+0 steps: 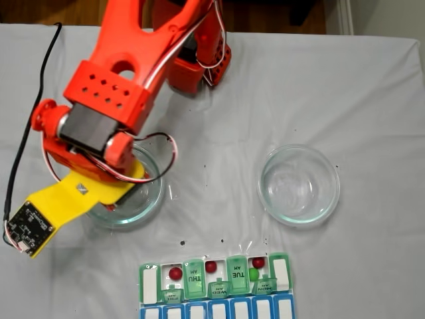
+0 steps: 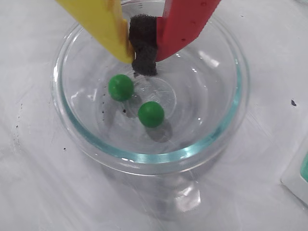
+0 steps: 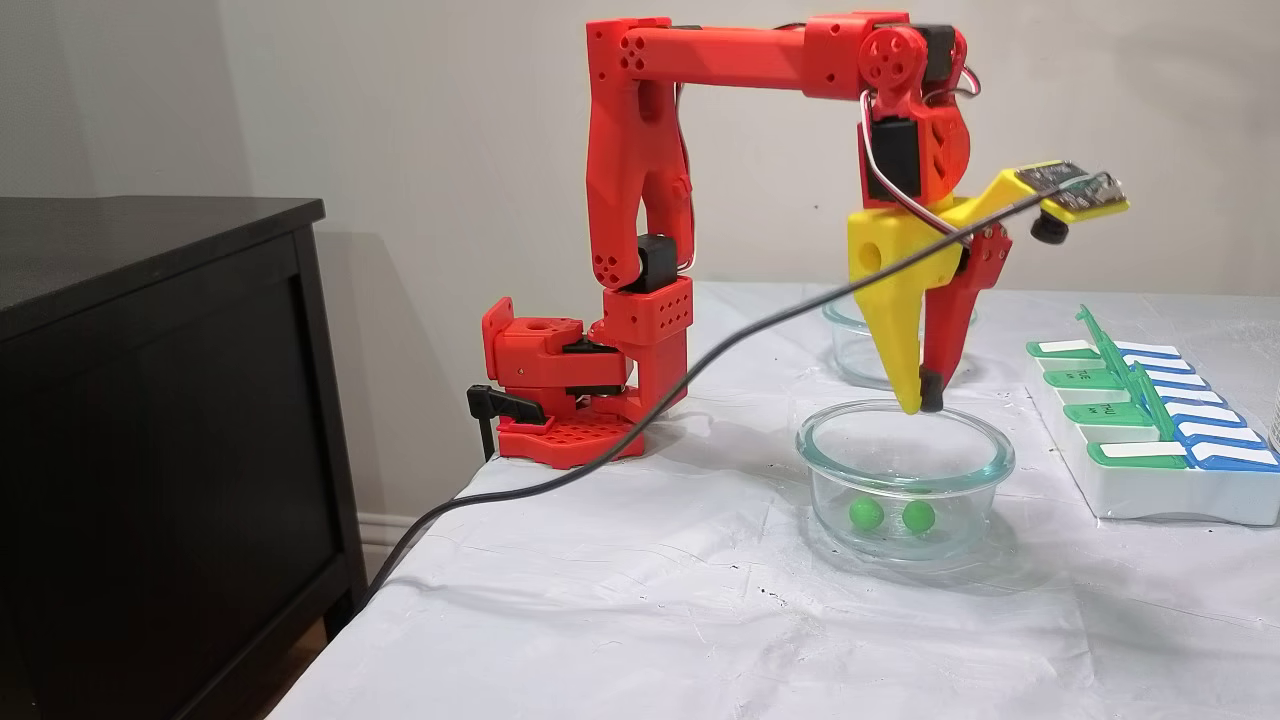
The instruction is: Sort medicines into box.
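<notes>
- From the fixed view above the table, the arm's gripper (image 1: 136, 178) hangs over the left glass dish (image 1: 151, 203), its tips hidden under the orange body and the yellow camera mount (image 1: 66, 203). The pill box (image 1: 149, 276) lies at about five o'clock from that dish, near the lower edge. Three red pills (image 1: 175, 272) sit in its open compartments, and one green pill (image 1: 254, 273) shares the right-hand one. A second glass dish (image 1: 299, 184) stands well apart to the right and looks empty.
- In the wrist view, the yellow finger (image 2: 103, 24) and the red finger (image 2: 185, 21) meet at the black foam pad (image 2: 144, 45), pressed together with nothing caught between them. Two green pills rest on the dish floor: one (image 2: 121, 87) at about seven o'clock from the tips, the other (image 2: 151, 114) nearly at six. Being round, they have no long axis to line up with.
- From the fixed view at the side, the closed tips hover level with the dish rim (image 3: 905, 420), and both green pills (image 3: 866, 513) lie below them on the bottom. I'd judge the fingers must spread before dropping onto either one.
</notes>
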`<state>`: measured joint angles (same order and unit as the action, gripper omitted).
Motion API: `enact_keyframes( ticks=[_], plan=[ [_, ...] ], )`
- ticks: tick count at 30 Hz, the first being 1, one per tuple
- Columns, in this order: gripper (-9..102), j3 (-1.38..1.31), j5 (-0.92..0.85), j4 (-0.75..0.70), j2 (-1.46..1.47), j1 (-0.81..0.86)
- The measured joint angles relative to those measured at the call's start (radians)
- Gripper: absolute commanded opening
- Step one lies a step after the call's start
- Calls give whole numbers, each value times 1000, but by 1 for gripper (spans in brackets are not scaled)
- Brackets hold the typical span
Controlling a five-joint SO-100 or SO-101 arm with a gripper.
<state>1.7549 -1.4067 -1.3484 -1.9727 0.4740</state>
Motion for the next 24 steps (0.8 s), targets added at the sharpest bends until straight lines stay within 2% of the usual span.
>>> enact_keyframes(
  ticks=[4, 9, 13, 24],
  plan=[
    [0, 8, -124, 0, 2, 29],
    [6, 8, -287, -32, 15, 61],
    [12, 20, -347, -38, 29, 78],
    [18, 25, -433, -51, 129, 114]
  ],
)
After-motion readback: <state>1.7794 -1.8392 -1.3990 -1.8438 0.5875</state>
